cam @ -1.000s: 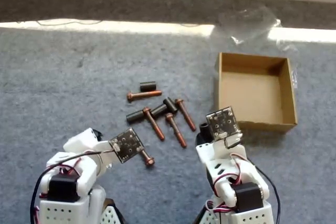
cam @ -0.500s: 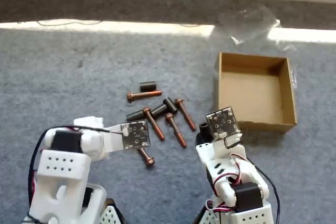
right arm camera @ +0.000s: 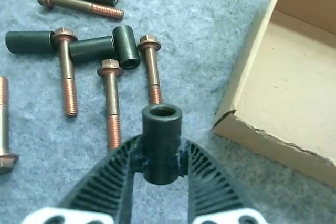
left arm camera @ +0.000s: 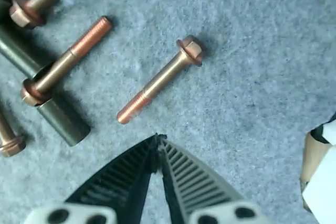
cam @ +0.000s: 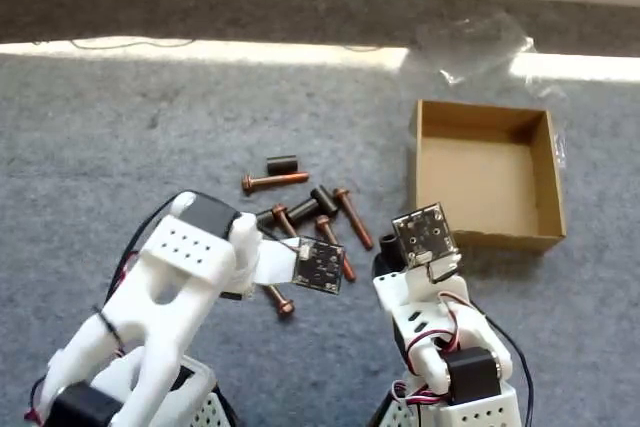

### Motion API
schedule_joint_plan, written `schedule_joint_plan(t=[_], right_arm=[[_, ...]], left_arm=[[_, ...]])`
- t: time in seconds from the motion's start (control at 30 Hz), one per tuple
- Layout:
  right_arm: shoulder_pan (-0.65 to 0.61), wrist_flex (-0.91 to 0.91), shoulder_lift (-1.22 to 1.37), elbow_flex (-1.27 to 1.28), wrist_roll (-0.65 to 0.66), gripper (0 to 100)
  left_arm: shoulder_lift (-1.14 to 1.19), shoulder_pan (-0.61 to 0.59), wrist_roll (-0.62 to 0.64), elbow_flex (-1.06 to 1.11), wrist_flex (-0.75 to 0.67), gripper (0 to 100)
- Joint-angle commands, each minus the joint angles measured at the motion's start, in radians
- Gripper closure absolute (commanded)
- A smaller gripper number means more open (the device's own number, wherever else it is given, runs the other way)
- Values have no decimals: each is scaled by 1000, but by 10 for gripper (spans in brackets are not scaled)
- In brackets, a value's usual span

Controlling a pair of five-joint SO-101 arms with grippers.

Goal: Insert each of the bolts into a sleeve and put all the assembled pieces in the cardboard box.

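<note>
right pincer (right arm camera: 158,153) tight around smooth dark tubular sleeve (right arm camera: 161,129); ribbed left pincer (left arm camera: 158,144) closed

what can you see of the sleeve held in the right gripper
The sleeve is a short, dark, matte, metal-looking tube with a thick wall and a round bore open at its upper end, no bolt inside. Its lower half is clamped between the black ribbed fingers of the right gripper, standing upright across their tips, over grey carpet near the cardboard box.
</note>
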Motion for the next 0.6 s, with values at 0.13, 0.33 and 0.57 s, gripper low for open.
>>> schedule_joint_plan(t=[0.13, 0.33, 0.57], right_arm=[[107, -28, -8, -18, -3, 995], [205, -28, -8, -10, -9, 995], [216, -28, -8, -8, -9, 995]], left_arm=[[257, 73, -17, -159, 3, 992], [377, 73, -18, -236, 8, 992], [464, 71, -81, -246, 3, 912]])
